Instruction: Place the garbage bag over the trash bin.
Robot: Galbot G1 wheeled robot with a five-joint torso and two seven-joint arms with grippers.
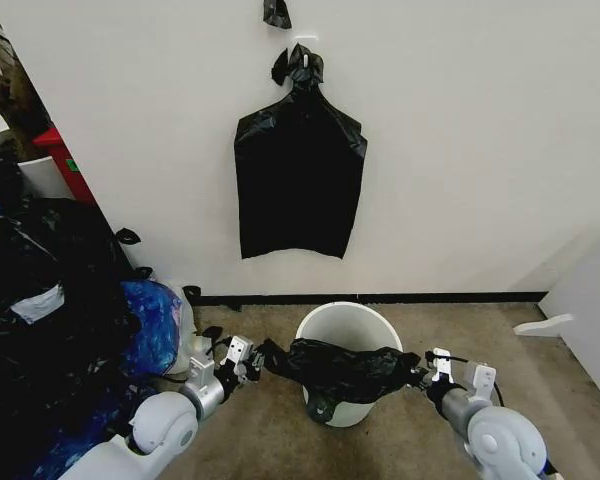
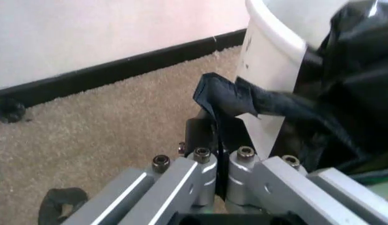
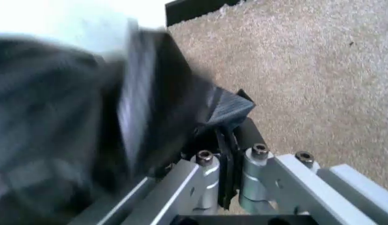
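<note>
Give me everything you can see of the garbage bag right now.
The garbage bag is thin, glossy black plastic, crinkled and bunched into a sagging band. It stretches across the near side of the trash bin, draped over the rim and partly down the white wall; the mouth is not spread around the rim. The left gripper pinches one end, the right gripper the other.

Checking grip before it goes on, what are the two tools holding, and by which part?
Both hold the garbage bag, stretched across the trash bin: the left tool pinches its left end, the right tool its right end.
</note>
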